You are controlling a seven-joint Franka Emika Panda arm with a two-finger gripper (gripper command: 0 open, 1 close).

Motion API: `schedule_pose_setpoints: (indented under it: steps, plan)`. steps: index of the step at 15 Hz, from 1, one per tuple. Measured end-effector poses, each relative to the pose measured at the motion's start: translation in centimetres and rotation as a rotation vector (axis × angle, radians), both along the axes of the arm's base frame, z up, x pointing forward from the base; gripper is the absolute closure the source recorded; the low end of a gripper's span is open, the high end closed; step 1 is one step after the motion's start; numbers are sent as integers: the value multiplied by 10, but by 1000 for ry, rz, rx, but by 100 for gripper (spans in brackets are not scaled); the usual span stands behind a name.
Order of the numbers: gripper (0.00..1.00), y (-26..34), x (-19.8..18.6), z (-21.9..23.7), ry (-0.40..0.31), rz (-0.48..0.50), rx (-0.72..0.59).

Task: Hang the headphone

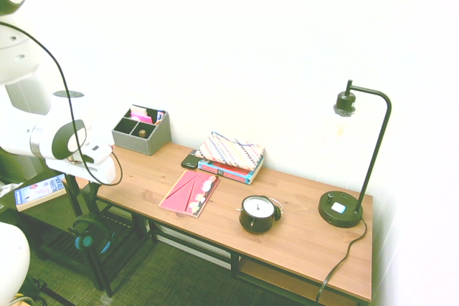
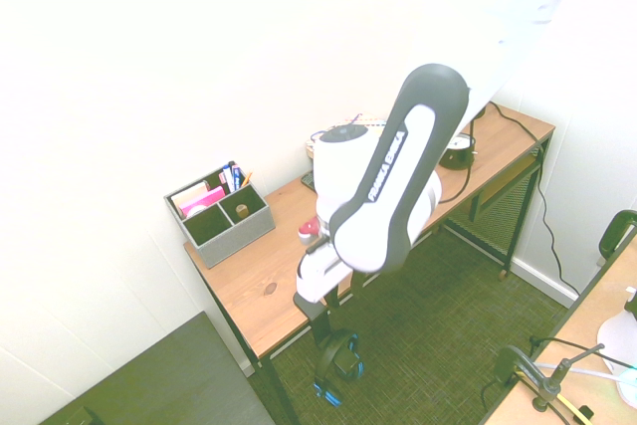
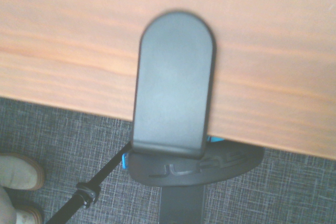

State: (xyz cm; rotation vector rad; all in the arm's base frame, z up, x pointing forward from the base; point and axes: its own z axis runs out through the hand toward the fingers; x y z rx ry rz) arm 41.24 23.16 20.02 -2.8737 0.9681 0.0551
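The headphone is black with teal ear cups and hangs below the left end of the wooden table, off the floor. From the other side the headphone shows under the table's end. My gripper points down at that table end, well above the headband, with its fingers apart. The wrist view looks straight down on a dark rounded hook plate lying over the table's edge, with the headband sitting under it.
On the table stand a grey organiser, a pink folder, stacked books with a patterned pouch, a black alarm clock and a black desk lamp. A low dark shelf with a book stands left of the table.
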Motion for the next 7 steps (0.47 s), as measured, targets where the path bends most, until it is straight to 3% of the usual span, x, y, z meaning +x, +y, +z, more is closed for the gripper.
schedule_pose_setpoints:
  steps: [4,7]
  plan:
    - [0,-76,28,116,-8,11,-134]
    - [0,-148,18,199,-1,-46,-149]
